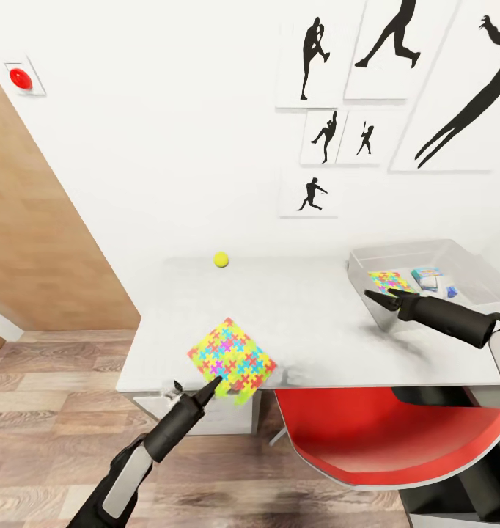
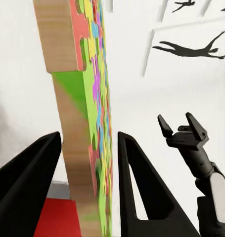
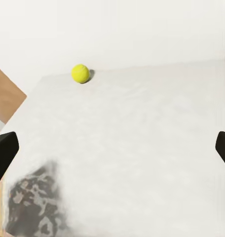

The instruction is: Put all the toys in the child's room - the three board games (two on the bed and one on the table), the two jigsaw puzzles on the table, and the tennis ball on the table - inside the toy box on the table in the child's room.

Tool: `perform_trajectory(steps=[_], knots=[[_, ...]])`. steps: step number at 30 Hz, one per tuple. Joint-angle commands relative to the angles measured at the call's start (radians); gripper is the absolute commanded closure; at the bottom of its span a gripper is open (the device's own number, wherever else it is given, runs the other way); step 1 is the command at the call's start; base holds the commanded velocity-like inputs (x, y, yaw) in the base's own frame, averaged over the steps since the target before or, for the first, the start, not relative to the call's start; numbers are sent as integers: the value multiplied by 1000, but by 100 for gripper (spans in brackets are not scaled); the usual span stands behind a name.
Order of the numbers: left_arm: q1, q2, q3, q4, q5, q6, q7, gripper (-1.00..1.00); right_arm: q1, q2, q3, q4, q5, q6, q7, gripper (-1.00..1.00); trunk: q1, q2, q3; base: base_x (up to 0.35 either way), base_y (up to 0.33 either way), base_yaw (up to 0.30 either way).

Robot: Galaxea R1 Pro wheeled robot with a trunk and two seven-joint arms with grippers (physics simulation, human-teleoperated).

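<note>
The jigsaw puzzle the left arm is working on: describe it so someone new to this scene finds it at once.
Start at the white table against the wall. At its near edge, left of the red chair, the left gripper has its jaws around a square jigsaw puzzle. Unlike the other puzzle lying in the toy box, this one is outside, tilted up.

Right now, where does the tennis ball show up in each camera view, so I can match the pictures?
Head view: the tennis ball sits at the table's far edge by the wall, left of the toy box.
Left wrist view: I can't find the ball here; the jigsaw puzzle stands between the left claw's fingers.
Right wrist view: the ball lies far ahead by the wall.
Shared landmark: the white tabletop.
</note>
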State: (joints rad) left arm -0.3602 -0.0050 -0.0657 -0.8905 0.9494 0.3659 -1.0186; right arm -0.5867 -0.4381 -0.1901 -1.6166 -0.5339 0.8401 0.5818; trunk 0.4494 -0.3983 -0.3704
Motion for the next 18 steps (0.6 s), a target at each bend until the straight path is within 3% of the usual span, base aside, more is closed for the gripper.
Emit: perform_trajectory(steps=[1,4,5,7,9,11,14,15,18], knots=[[9,0,-21,-51,7,15,11,100,-1,0,-3,0,0,-5,3,-100,1,-2,-2,0,0,0],[18,1,-66,-121,-1,20,57,100,-1,-1,-5,0,0,-15,3,-100,1,-2,-2,0,0,0],[22,1,-93,-162,-4,22,105,100,-1,-1,-12,0,0,-19,3,-100,1,-2,-2,0,0,0],[25,0,-113,-194,-4,24,153,100,-1,-1,-29,0,0,-21,3,-100,1,-2,-2,0,0,0],[27,-11,-144,-241,-4,34,225,100,-1,0,-90,0,0,-23,3,-100,1,-2,-2,0,0,0],[23,-21,-153,-267,-6,41,255,100,0,-1,-122,0,0,-21,3,-100,1,-2,-2,0,0,0],[2,-40,-165,-349,-8,91,347,100,0,-3,-175,0,0,-19,3,-100,1,-2,-2,0,0,0],[-25,-50,-169,-400,-5,129,412,100,1,-5,-192,1,3,-21,3,-100,1,-2,-2,0,0,0],[-88,-84,-175,-461,-2,194,500,100,9,-19,-211,1,6,-24,2,-100,1,-2,-2,0,0,0]])
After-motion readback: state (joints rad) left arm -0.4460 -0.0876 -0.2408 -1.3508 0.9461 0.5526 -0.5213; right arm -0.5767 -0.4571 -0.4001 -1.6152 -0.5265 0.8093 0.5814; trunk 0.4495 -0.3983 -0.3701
